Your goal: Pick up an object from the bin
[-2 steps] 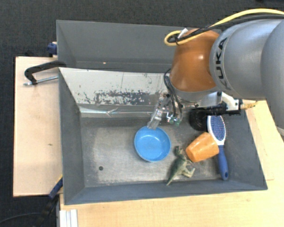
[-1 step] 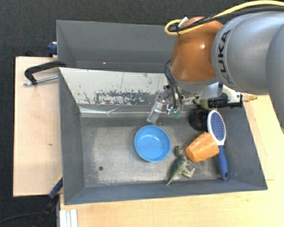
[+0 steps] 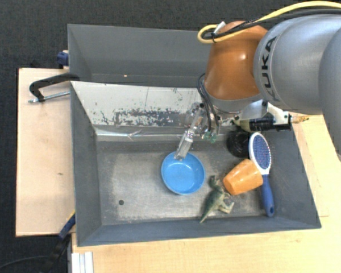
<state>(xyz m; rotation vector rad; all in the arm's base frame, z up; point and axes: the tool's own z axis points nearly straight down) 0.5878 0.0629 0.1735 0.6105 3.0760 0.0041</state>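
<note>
Dark letters reading "UKA", the legible part of the KUKA brand mark, run sideways along the grey casing of the robot arm. They sit just beside its orange cover, above the grey metal bin. No other writing, label or number can be read.

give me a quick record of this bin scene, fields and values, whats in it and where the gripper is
container: grey metal bin
gripper: gripper low in the bin, at the back rim of the blue bowl
nearest thing: blue bowl, upright, middle of the floor
right side: orange cup on its side, against a blue-handled brush
front: green toy dinosaur, just in front of the cup
under the arm: black round thing, partly hidden, kind unclear
held: cannot tell
</note>
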